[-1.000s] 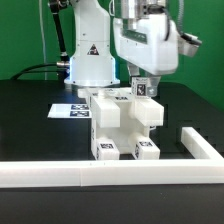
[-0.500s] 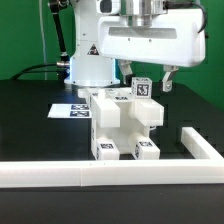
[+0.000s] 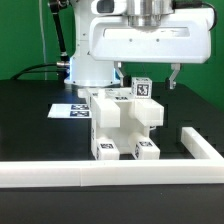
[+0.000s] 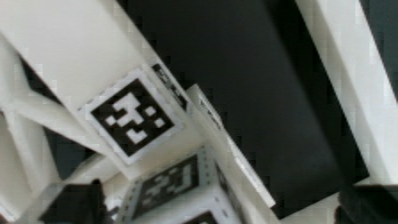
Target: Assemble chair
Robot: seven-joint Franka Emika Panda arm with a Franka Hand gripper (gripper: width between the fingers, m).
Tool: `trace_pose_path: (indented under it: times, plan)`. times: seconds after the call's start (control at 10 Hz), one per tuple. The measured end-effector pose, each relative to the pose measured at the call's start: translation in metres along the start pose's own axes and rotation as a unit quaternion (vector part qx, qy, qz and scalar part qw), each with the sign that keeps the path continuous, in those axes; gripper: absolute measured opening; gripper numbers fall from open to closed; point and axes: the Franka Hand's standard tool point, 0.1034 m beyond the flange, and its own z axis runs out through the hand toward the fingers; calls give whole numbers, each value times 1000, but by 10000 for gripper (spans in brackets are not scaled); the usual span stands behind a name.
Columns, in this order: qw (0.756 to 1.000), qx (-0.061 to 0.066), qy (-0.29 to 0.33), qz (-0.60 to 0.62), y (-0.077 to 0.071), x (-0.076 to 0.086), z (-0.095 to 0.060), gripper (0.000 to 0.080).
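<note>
Chair [image 3: 118, 125]: a white blocky assembly standing on the black table [image 3: 30, 135] at mid-scene, made of stepped blocks and flat pieces already joined.
Top block [image 3: 143, 88]: a small white piece at the chair's highest point, with a black-and-white tag on the face toward the exterior camera.
Low tags [image 3: 103, 151]: two more tags sit on the top faces of the chair's lower blocks, side by side.
Gripper [image 3: 147, 76]: it hangs directly above the chair with its jaws spread wide and nothing held.
Fingers [image 3: 175, 75]: one dark tip is on each side of the top block, and both stand apart from it.
Border rail [image 3: 100, 176]: a long, low white rail runs across the front of the table and turns a corner at the exterior view's right. The chair stands inside that corner, just behind the front run — whether they touch cannot be told.
Marker board [image 3: 64, 110]: it lies flat on the table behind the chair toward the exterior view's left, with its near end hidden by the chair.
Robot base [image 3: 90, 60]: a white base behind the chair.
Backdrop [image 3: 20, 40]: green.
Wrist view: it is close on the chair's white pieces, with one large tag [image 4: 134, 112] and black table between the white bars — the picture is blurred.
</note>
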Motion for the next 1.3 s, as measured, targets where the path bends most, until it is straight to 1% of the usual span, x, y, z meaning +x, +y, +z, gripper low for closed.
trace_pose_path:
  times: [0.1, 0.2, 0.3, 0.6, 0.7, 0.8, 0.9, 1.0, 1.1, 1.2, 1.3]
  plan:
    - [999, -3, 1, -40, 1, 0, 0, 648]
    - [997, -10, 2, -78, 1, 0, 1, 648]
    - [992, -12, 2, -126, 2, 1, 1, 648]
    - [973, -13, 2, -229, 6, 3, 0, 648]
    - [961, -17, 1, -277, 7, 4, 0, 648]
    - [960, -17, 1, -281, 7, 4, 0, 648]
    - [960, -17, 1, -280, 7, 4, 0, 526]
    - [960, -17, 1, -279, 8, 4, 0, 526]
    - [960, -17, 1, -279, 8, 4, 0, 356]
    - [960, -17, 1, -279, 8, 4, 0, 356]
    - [962, -17, 1, -274, 8, 4, 0, 286]
